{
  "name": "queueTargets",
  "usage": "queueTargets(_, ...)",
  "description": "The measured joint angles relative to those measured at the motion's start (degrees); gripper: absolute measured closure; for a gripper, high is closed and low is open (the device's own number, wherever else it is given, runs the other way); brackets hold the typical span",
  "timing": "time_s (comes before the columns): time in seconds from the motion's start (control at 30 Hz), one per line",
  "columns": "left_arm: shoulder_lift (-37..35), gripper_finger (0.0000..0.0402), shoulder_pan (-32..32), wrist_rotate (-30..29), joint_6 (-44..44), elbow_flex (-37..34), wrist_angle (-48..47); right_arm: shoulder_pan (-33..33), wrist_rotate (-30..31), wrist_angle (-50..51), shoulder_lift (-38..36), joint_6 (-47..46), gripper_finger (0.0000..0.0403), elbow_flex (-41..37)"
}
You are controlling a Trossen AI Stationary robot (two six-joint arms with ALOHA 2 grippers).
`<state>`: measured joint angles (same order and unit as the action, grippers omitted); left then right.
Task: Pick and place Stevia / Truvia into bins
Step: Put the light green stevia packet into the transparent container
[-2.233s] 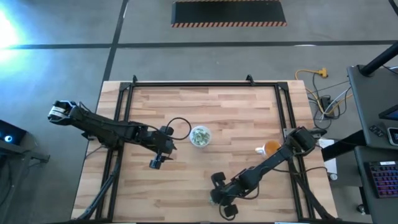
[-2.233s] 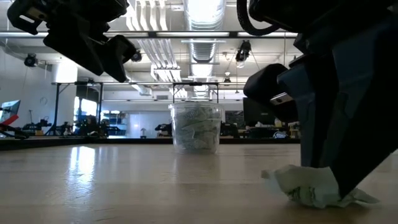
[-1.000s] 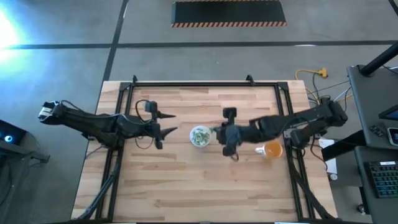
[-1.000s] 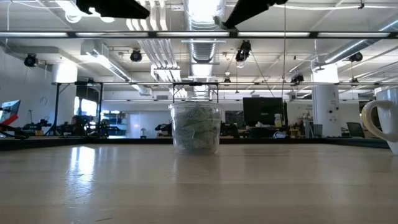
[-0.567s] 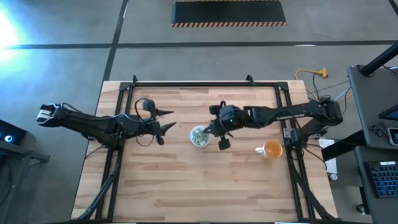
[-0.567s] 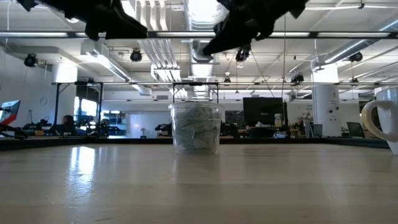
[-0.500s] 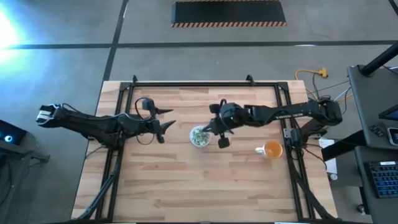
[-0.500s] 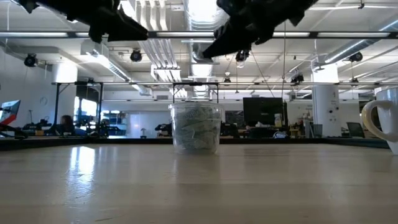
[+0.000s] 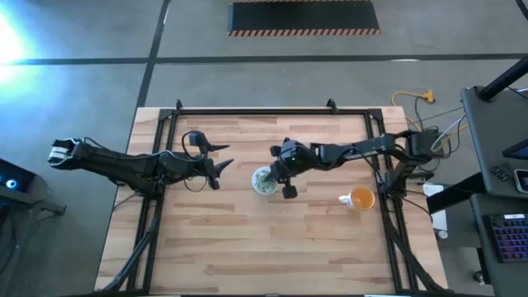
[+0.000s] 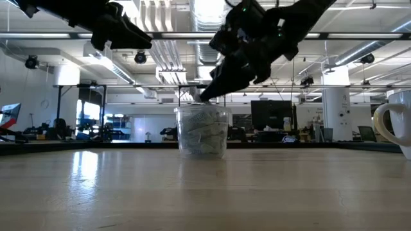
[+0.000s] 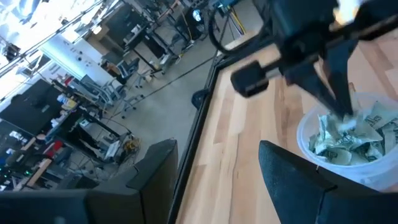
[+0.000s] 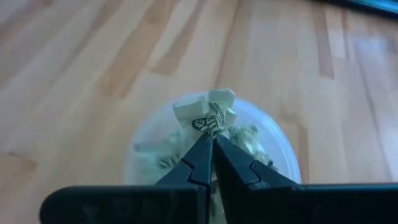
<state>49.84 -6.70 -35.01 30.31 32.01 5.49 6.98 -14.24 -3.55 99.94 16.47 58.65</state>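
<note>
The bin, a small translucent white cup [image 9: 264, 181] [image 10: 203, 131], stands at the table's middle, filled with green and white Stevia packets [image 12: 249, 138]. My right gripper [image 9: 271, 172] [image 10: 206, 97] reaches in from the right, slanting down over the cup's mouth. It is shut on one crumpled packet [image 12: 209, 111]. The left wrist view shows it just above the pile [image 11: 344, 122]. My left gripper [image 9: 226, 157] hangs open left of the cup, above the table, with nothing between its fingers. My right gripper pinches the crumpled packet by its near end [image 12: 208, 129] between its two fingertips. The fingers slant down from the table's right side. The packet sticks out past the tips over the cup's mouth; whether it touches the packets in the cup I cannot tell.
An orange cup [image 9: 360, 198] stands on the table right of the bin, below my right arm; in the low view it shows at the right edge [image 10: 397, 125]. A black frame rail [image 9: 247, 112] runs along the table's far edge and sides. Bare wood [image 9: 264, 247] lies near the front.
My right gripper, still shut on the packet, has risen from the table, swung from right of the cup toward the table's left, come partway down and tipped its fingers downward until they stand over the cup's mouth. My left gripper has risen, then sunk a little.
</note>
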Motion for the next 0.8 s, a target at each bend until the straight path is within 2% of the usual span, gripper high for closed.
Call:
queueTargets(0.2,0.0,0.0194,0.0,0.0,-3.9,-0.2,-1.1,0.4,0.3,2.4,4.2,0.0,0.0394,3.0)
queueTargets(0.37,0.4,0.0194,0.0,0.1,-6.9,-0.3,-1.5,1.0,4.1,5.7,4.1,-2.4,0.0394,3.2)
queueTargets(0.6,0.4,0.0194,0.0,0.2,-9.0,-0.2,-1.4,0.9,3.9,6.6,3.4,-3.0,0.0392,3.1)
queueTargets(0.8,1.9,0.0194,0.0,0.4,-11.3,-0.2,-1.2,1.0,2.4,6.9,2.5,-3.0,0.035,3.1)
